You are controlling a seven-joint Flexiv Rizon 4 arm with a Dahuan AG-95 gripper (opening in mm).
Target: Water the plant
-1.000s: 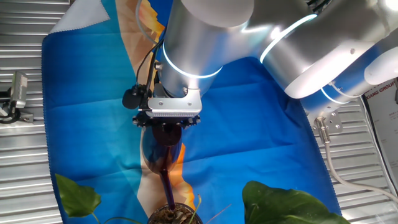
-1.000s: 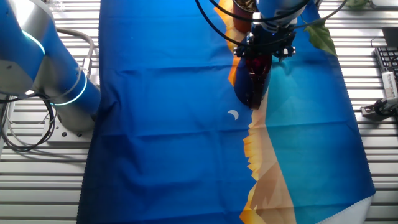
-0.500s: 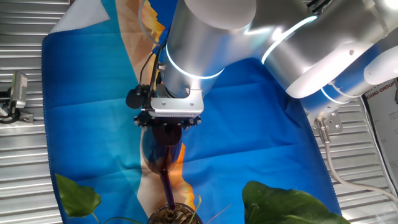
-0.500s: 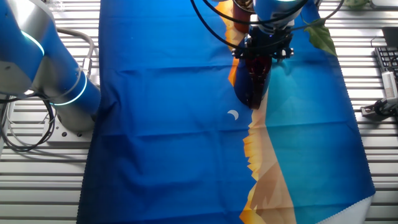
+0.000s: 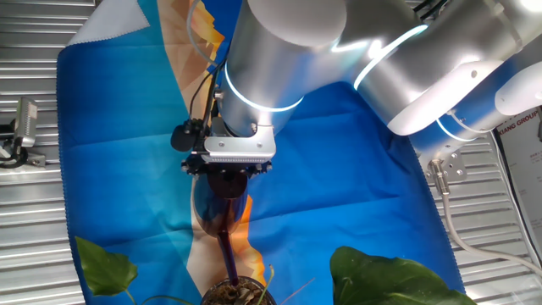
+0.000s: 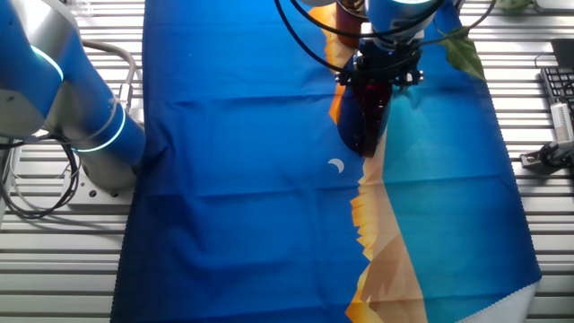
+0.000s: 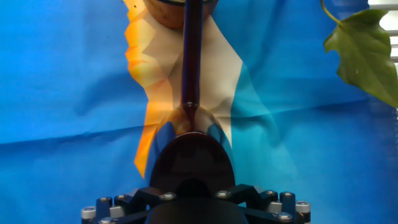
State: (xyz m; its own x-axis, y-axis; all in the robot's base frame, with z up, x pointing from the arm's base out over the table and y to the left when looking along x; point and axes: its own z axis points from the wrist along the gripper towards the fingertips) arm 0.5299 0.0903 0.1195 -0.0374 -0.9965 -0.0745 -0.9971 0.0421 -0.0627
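My gripper [image 5: 229,172] is shut on a dark red long-spouted watering vessel [image 5: 221,206] and holds it over the blue cloth. Its thin spout [image 5: 227,252] reaches the rim of the plant's small round dark pot [image 5: 238,293], which holds brown soil and dry stalks at the frame's bottom edge. Broad green leaves [image 5: 396,278] spread beside the pot. In the hand view the vessel [image 7: 190,159] fills the space in front of the gripper [image 7: 193,200], the spout [image 7: 189,56] runs up to the pot [image 7: 166,11], and a leaf [image 7: 362,53] hangs at the right. The other fixed view shows the gripper [image 6: 378,75] over the vessel [image 6: 366,123].
A blue, orange and tan cloth [image 5: 339,161] covers the slatted metal table [image 5: 34,220]. A smaller leaf [image 5: 106,266] lies at the lower left. A metal fixture [image 5: 21,131] stands off the cloth on the left. The arm's base [image 6: 81,117] and cables sit beside the cloth.
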